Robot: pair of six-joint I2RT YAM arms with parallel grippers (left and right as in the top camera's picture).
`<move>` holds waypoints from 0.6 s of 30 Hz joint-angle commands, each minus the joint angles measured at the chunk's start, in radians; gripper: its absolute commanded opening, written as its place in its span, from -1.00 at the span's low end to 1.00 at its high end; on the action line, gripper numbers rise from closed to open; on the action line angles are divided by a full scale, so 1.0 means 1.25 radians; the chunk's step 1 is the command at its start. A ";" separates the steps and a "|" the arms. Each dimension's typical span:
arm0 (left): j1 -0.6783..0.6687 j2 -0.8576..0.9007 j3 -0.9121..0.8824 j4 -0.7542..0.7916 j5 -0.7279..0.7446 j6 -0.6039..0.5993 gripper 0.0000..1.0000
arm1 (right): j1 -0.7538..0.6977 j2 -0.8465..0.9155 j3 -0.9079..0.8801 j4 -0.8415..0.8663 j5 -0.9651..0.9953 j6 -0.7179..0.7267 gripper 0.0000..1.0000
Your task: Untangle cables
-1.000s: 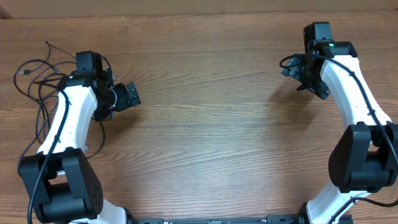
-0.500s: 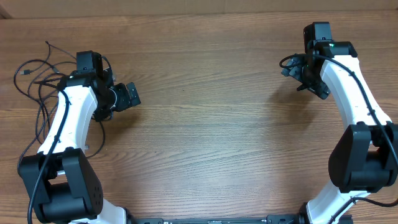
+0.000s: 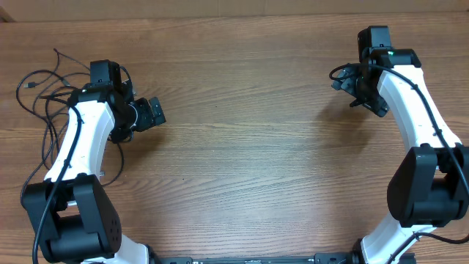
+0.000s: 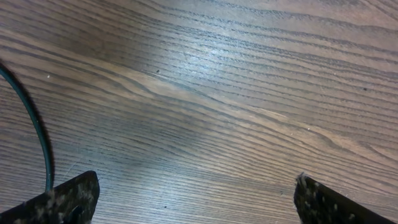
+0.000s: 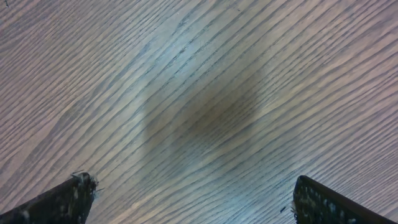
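Both your claws stand wide, gripping nothing.
Your left claw and right claw hover over the wood tabletop; the cables lie loosely tangled at its far left, beside your left arm.

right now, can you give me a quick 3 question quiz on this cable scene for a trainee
1. True or false: the left gripper is holding a cable.
2. Where do the black cables lie? A: table centre. B: far-left side, beside the left arm. C: near edge, between the arm bases.
3. Fill in: the right gripper stands ____ over bare wooden table.
Key: 1 false; 2 B; 3 open.
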 commanded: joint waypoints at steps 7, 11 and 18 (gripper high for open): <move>-0.008 -0.027 -0.005 0.001 0.001 -0.008 0.99 | -0.001 -0.012 -0.004 0.003 0.009 -0.003 1.00; -0.008 -0.104 -0.005 0.001 0.001 -0.008 0.99 | -0.001 -0.012 -0.004 0.003 0.009 -0.003 1.00; -0.007 -0.269 -0.005 0.001 0.001 -0.008 0.99 | -0.001 -0.012 -0.004 0.003 0.009 -0.003 1.00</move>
